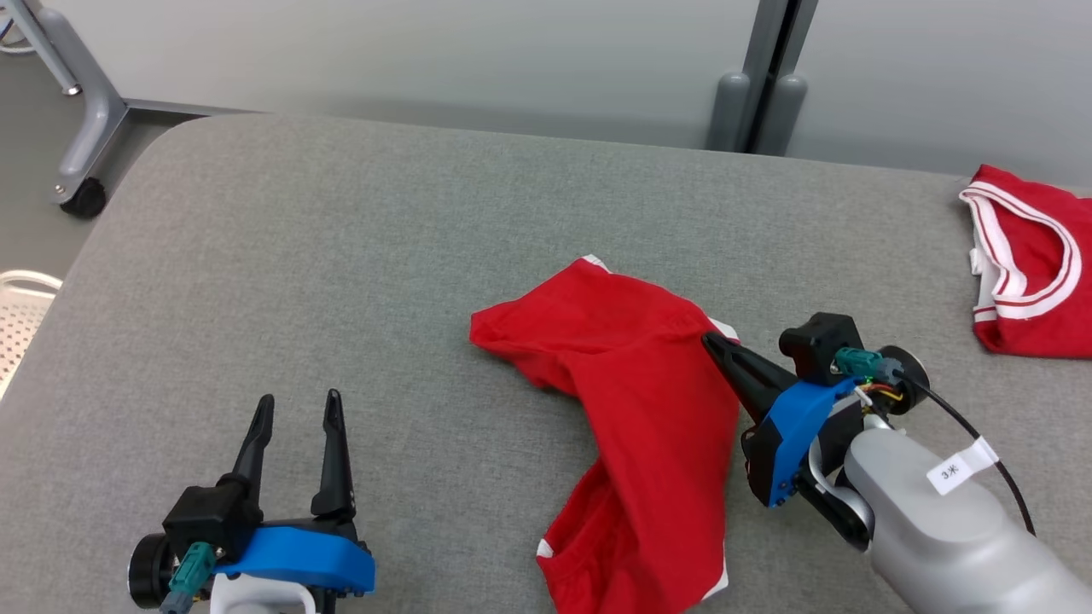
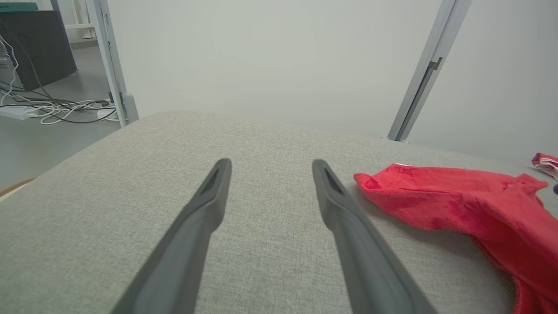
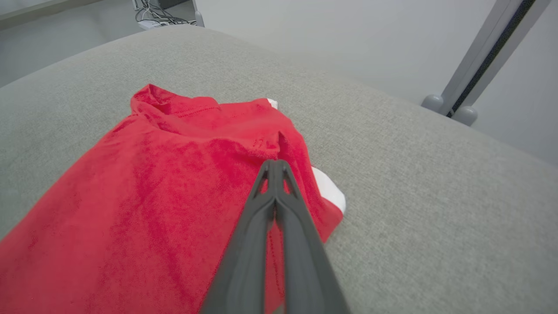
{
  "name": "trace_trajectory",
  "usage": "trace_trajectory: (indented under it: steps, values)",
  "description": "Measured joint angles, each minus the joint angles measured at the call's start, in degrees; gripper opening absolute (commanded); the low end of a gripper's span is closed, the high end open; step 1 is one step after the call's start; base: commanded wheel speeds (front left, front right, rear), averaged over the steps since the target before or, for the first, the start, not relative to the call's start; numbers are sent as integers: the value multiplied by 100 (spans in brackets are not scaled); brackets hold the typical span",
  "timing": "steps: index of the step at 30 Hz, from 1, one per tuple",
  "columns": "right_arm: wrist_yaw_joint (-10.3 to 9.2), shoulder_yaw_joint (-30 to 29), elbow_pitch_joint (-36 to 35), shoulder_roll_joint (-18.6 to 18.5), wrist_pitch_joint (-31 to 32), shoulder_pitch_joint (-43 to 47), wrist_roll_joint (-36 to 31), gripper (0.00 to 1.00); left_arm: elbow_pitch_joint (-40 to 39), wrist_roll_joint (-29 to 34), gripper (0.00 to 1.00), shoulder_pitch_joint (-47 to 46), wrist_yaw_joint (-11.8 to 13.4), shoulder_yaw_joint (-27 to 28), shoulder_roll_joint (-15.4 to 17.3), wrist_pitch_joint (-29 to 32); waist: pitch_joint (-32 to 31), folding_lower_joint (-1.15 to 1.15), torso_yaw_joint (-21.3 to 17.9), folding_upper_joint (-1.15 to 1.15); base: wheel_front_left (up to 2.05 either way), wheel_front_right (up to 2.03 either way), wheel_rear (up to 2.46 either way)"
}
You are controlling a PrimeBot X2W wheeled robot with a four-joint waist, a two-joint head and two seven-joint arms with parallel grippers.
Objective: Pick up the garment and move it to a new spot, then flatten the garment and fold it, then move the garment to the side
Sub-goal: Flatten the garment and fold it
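Head view: red garment (image 1: 631, 409) lies crumpled mid worktop (image 1: 341, 256). R pincer (image 1: 712, 343) sits at the garment's right edge, closed on the cloth. L pincer (image 1: 299, 408) is open, well left of the garment. 2nd red shirt (image 1: 1032, 281) lies far right of the garment.
L wrist view: fingers (image 2: 209, 196) spread apart, left of the garment.
R wrist view: fingers (image 3: 270, 205) pressed together, pinching a garment fold.

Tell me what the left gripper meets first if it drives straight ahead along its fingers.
Way looks free: the open left gripper points across bare table toward the wall, with the red garment off to its right. Its height is unclear.
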Motion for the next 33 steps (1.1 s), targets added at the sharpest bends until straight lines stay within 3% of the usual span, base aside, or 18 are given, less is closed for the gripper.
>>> trace_trajectory:
  steps: [5,10,11,12,13,19,25,33]
  values:
    - [0,49,-354,-171,-197,362,131,0,-10,32,100,133,0,85,2,0,-142,0,-248,0,0,0,0]
    - [0,-299,-801,-470,-260,700,164,0,-15,45,100,182,-23,169,0,0,-320,-1,-488,0,0,0,0]
    - [0,-433,-893,-519,-283,789,141,32,-16,45,100,215,-23,176,3,0,-354,0,-532,0,0,0,0]
    - [0,-588,-992,-567,-302,867,101,87,-22,45,100,232,-21,164,2,0,-387,0,-572,0,0,0,0]
    - [0,-756,-1118,-589,-304,943,79,100,-36,45,100,249,-16,167,0,0,-415,-1,-613,0,0,0,0]
    - [0,-2208,-1870,-526,-327,1591,-326,100,-58,138,100,363,-34,290,1,0,-495,-1,-843,0,0,0,0]
    - [0,-3789,-2736,-9,-330,2689,-1072,100,-102,308,100,430,-54,361,20,0,-538,0,-1026,0,0,0,0]
    - [0,-4701,-3680,716,-328,3888,-1838,100,-171,470,100,470,0,417,67,0,-641,0,-1124,0,0,0,0]
